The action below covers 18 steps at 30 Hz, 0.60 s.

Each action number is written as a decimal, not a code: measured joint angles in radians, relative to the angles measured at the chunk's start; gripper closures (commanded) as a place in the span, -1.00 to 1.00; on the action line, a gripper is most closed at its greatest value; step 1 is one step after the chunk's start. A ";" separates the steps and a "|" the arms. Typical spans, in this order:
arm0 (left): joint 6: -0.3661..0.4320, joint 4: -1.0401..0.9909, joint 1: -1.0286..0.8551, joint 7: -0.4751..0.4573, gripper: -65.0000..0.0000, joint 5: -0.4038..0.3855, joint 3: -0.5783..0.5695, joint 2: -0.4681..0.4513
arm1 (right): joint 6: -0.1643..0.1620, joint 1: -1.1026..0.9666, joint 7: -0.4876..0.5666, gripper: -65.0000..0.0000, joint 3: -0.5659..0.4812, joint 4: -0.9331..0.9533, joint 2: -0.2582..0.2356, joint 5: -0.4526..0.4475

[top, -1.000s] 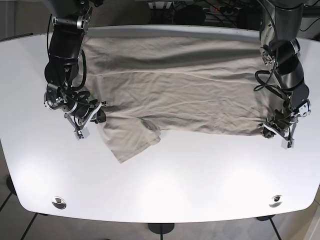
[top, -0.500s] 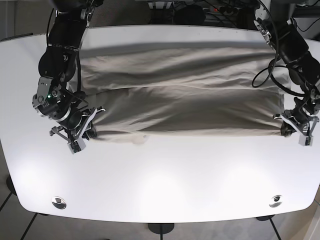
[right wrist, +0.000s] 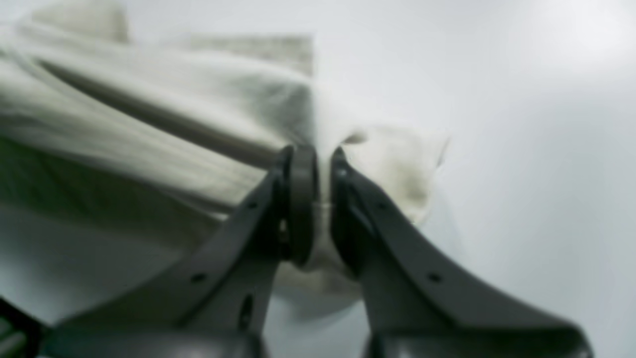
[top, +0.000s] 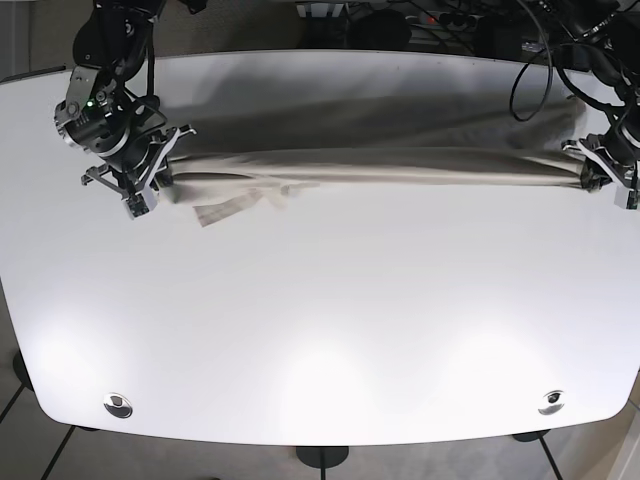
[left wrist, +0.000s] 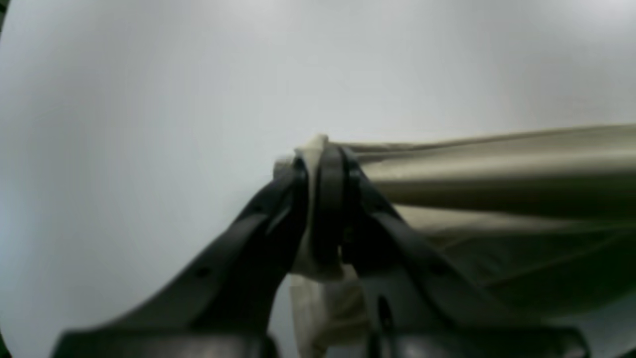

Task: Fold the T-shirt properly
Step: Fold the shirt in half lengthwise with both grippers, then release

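Note:
The beige T-shirt point(top: 380, 165) hangs stretched in a long band across the far half of the white table, lifted between both grippers. My left gripper point(top: 598, 172) on the base view's right is shut on one end of the shirt point(left wrist: 497, 169); its fingers point(left wrist: 348, 199) pinch a fold of cloth. My right gripper point(top: 152, 185) on the base view's left is shut on the other end point(right wrist: 198, 124), cloth squeezed between its fingers point(right wrist: 298, 199). A sleeve point(top: 240, 203) dangles below the band near the right gripper.
The white table point(top: 320, 330) spreads wide in front of the shirt. Two round metal fittings point(top: 118, 405) point(top: 550, 401) sit near its front corners. Cables and dark equipment point(top: 400, 15) lie beyond the far edge.
Both grippers have lifted and carried the shirt's near edge toward the far side of the table. The cloth has drawn up from a wide spread into a narrow taut band.

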<state>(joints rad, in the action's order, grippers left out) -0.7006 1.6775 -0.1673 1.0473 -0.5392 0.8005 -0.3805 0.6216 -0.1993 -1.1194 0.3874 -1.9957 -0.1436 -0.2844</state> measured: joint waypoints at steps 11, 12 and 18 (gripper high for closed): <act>0.000 -0.004 -0.126 -0.001 0.14 0.075 -0.003 -0.002 | -0.005 -0.129 0.000 0.42 0.001 0.001 0.000 0.005; 0.000 -0.004 -0.123 -0.001 -0.11 0.116 -0.003 -0.003 | -0.005 -0.134 0.000 0.14 0.003 0.001 0.000 0.016; 0.001 0.087 -0.096 0.000 -0.22 0.161 -0.003 -0.004 | 0.031 -0.122 -0.008 -0.52 0.133 -0.002 0.039 -0.111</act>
<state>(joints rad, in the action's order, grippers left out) -0.6998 1.7649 -0.2634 1.0470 -0.3779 0.7975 -0.3847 0.6521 -0.3210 -1.1271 0.5205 -1.9980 -0.1043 -0.3954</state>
